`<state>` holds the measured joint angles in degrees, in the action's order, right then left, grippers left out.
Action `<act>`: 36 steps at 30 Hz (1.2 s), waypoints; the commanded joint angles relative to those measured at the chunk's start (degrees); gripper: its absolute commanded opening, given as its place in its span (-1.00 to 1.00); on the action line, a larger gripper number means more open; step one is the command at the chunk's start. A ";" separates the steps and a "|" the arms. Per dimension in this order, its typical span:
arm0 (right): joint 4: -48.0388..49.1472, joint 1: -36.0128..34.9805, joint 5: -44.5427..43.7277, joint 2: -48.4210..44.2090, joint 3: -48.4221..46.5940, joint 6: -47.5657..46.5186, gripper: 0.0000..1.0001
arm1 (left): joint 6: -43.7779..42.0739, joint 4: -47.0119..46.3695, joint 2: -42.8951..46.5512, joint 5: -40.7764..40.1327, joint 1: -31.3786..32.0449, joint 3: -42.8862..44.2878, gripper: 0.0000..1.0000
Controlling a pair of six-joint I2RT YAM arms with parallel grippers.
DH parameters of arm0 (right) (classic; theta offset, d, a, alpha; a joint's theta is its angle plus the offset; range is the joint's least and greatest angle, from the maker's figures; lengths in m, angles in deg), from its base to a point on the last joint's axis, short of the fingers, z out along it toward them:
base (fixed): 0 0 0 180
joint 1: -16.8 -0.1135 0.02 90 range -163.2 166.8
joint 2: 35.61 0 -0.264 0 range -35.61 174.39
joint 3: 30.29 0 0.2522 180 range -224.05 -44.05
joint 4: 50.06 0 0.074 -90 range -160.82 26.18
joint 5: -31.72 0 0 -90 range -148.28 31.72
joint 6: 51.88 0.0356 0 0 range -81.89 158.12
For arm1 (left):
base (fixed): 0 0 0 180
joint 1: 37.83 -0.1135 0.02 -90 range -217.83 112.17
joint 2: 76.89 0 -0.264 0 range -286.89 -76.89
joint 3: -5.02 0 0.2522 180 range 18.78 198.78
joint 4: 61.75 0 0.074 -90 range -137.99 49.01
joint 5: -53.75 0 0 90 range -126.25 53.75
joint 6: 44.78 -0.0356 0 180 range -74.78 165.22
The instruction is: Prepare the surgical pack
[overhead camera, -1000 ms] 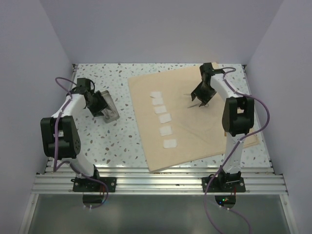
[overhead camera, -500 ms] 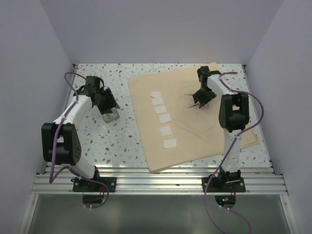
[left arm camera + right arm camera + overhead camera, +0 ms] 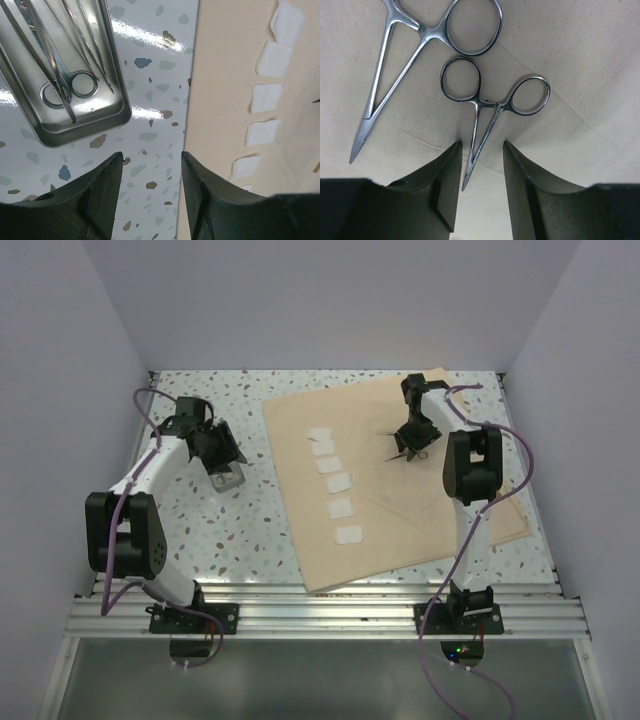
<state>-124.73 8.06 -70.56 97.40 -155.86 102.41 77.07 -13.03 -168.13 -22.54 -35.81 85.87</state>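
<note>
The left fingers (image 3: 107, 185) stood apart, gripping nothing, above the speckled surface (image 3: 155, 65). Just beyond them, to their left, sat a steel tin (image 3: 97, 114) holding several long instruments (image 3: 60, 75), at least one of them ring-handled. To their right lay the tan cloth (image 3: 225, 75), carrying a row of white gauze squares (image 3: 265, 97). The right fingers (image 3: 445, 185) were also open, over the cloth, with the tip of a small clamp (image 3: 485, 107) lying loose between them. A larger clamp (image 3: 415, 50) lay beyond it, to the left.
</note>
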 commanded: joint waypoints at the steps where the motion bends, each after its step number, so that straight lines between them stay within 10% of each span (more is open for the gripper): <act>1: -2.98 -0.06 -2.05 3.22 -2.97 0.75 -0.17 | -0.74 -2.18 2.82 1.40 0.09 -0.64 0.08; 18: -4.49 0.03 0.67 -0.11 -4.47 0.40 -0.98 | -1.53 -0.25 4.14 1.05 0.09 1.11 0.08; 36: 15.54 -11.03 14.12 -29.56 22.51 -16.04 -1.00 | 5.65 -23.43 3.71 26.97 11.06 -2.93 0.49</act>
<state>-114.48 2.05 -59.74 70.91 -135.07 90.15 77.97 -26.76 -164.63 -2.78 -27.89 83.97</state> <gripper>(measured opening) 0.123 0.736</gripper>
